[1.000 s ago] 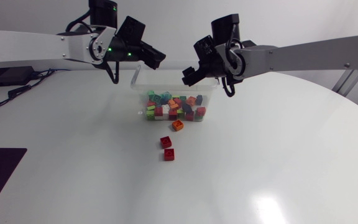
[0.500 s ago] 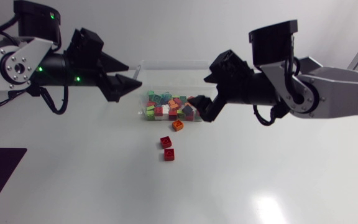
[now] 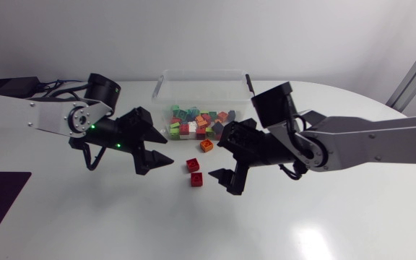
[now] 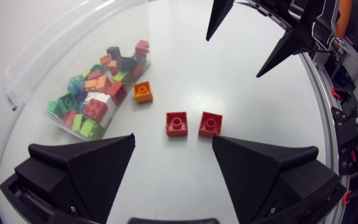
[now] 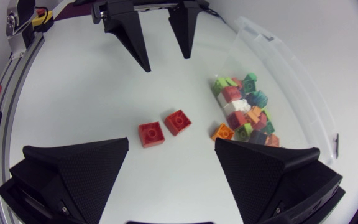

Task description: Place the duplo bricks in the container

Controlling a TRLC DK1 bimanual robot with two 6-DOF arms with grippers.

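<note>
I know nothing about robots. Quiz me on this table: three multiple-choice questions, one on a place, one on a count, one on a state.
1. The orange brick is: A on the table beside the container; B inside it; C under it.
2. Red bricks outside the container: A one; B two; C four.
3. The left gripper and right gripper are: A both open; B both shut; C one shut.
Answers: A, it sits outside the clear wall; B, two lie between the grippers; A, fingers spread, touching nothing.
</note>
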